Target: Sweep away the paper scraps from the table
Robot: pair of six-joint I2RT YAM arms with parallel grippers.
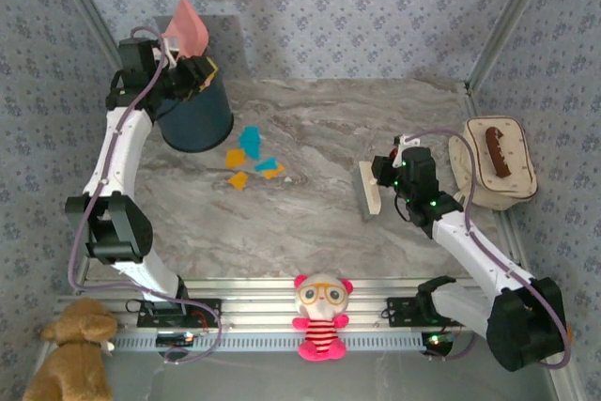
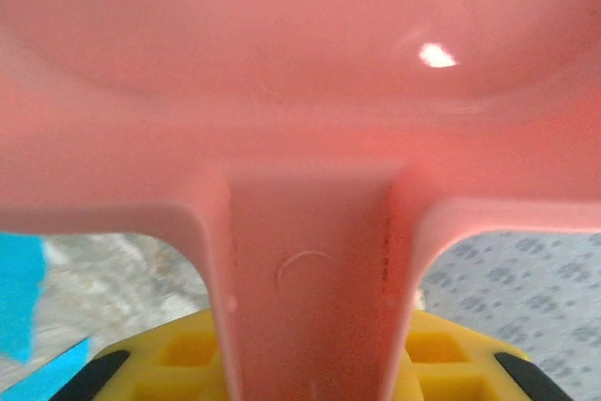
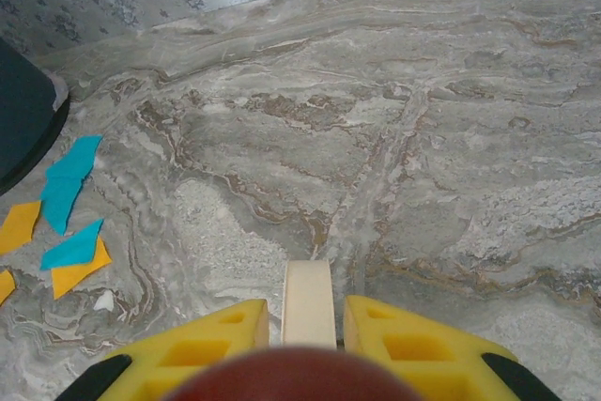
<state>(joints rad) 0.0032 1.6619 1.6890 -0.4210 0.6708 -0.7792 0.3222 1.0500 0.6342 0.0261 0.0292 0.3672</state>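
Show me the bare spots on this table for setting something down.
Bare: the table between the paper scraps and the brush, the near strip ahead of the plush toy, and the far strip along the back wall. Crowded: the scraps beside the dark bin, the right edge by the beige pouch.

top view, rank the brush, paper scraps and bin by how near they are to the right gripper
From the right gripper:
1. brush - in its grip, just to its left.
2. paper scraps - mid-table, further left.
3. bin - far left, towards the back wall.
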